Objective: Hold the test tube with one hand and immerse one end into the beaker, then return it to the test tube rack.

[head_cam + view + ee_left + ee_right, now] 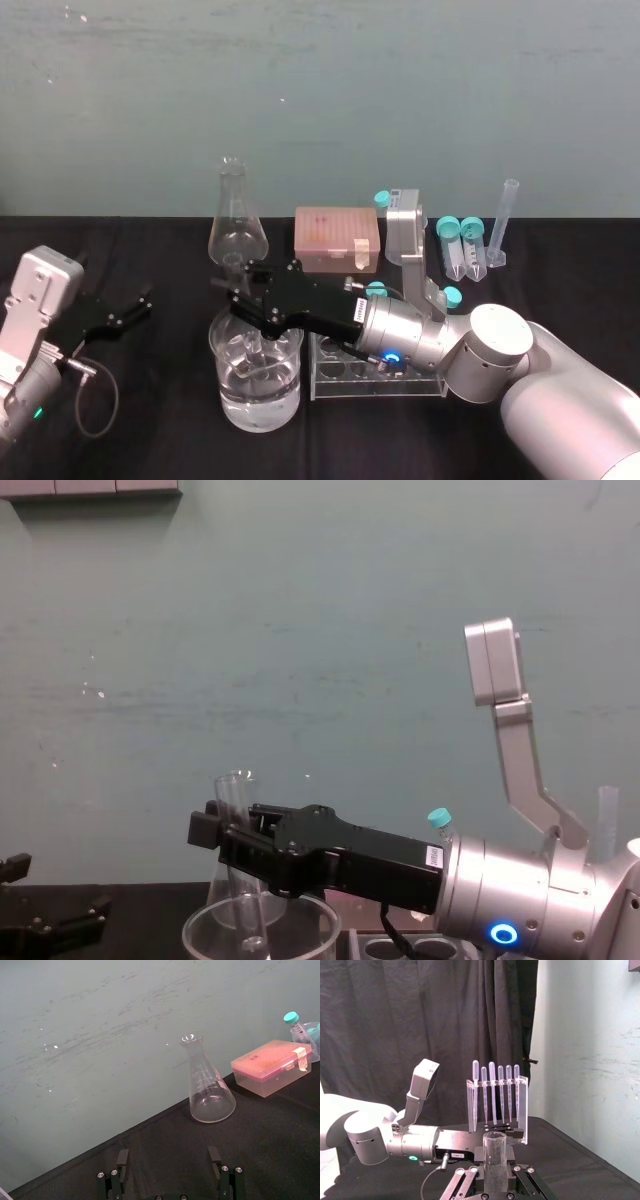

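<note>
Just then, the right end effector (243, 288) was clenched on the test tube (495, 1152), holding it upright with its lower end inside the beaker (290, 385), below the rim, just left of the test tube rack (330, 385). The left end effector (125, 313) sat released over the left side of the surface (150, 420).

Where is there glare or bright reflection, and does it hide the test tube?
Head view: white glints on the water in the beaker, with the test tube faint inside it. Chest view: a blue ring glows behind the right gripper; the test tube stays plain against the wall. Left wrist view: bright specks on the wall.
</note>
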